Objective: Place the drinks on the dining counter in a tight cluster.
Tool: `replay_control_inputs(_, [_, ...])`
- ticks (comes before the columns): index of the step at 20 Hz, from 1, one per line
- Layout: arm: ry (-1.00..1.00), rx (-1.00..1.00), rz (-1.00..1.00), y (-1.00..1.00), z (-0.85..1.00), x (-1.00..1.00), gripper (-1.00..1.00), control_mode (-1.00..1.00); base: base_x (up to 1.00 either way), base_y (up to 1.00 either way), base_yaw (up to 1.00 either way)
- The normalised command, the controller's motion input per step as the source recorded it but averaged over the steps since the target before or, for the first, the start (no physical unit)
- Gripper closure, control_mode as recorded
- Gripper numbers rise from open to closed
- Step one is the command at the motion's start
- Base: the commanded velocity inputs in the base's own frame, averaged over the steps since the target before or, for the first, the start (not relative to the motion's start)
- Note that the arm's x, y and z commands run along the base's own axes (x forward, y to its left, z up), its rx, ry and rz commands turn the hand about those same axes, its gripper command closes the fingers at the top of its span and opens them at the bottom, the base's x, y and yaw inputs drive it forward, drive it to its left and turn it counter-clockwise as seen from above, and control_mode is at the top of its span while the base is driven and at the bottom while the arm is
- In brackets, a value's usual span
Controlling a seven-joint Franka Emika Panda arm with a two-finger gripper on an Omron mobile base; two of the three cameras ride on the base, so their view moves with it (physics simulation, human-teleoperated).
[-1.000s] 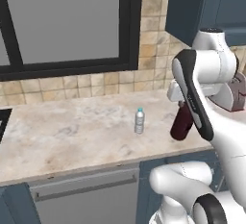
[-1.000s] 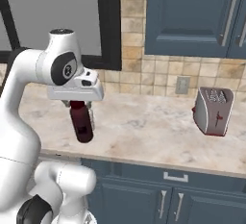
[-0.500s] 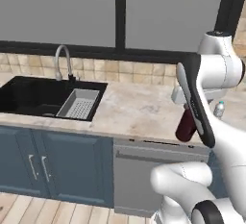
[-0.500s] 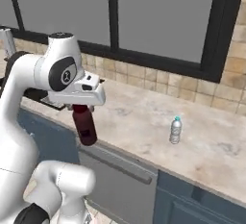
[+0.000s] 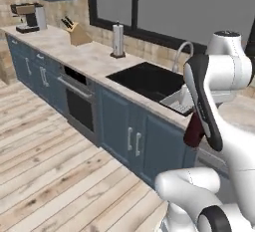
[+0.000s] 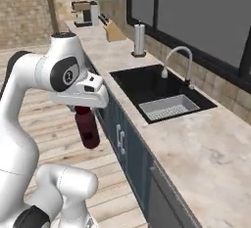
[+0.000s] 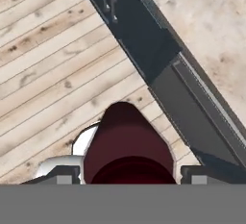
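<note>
The gripper (image 6: 84,108) clamps the dark-red bottle (image 6: 87,127), hanging over open wood floor (image 6: 54,129), off the counter's (image 6: 196,148) front edge.

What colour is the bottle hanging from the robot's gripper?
Dark red bottle, clearest in the right base view.

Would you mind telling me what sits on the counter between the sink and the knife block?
A paper towel holder stands between the sink and the knife block, seen clearly in the right base view.
</note>
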Motion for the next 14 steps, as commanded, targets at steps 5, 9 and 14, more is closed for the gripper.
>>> replay_control_inputs(5, [0.00,0.00,0.00,0.00,0.00,0.00,1.00,1.00,0.00,0.44,1.00])
replay_control_inputs(9, [0.00,0.00,0.00,0.00,0.00,0.00,1.00,1.00,0.03,0.35,0.99])
replay_control_inputs(14, [0.00,0.00,0.00,0.00,0.00,0.00,1.00,1.00,0.78,-0.03,0.66])
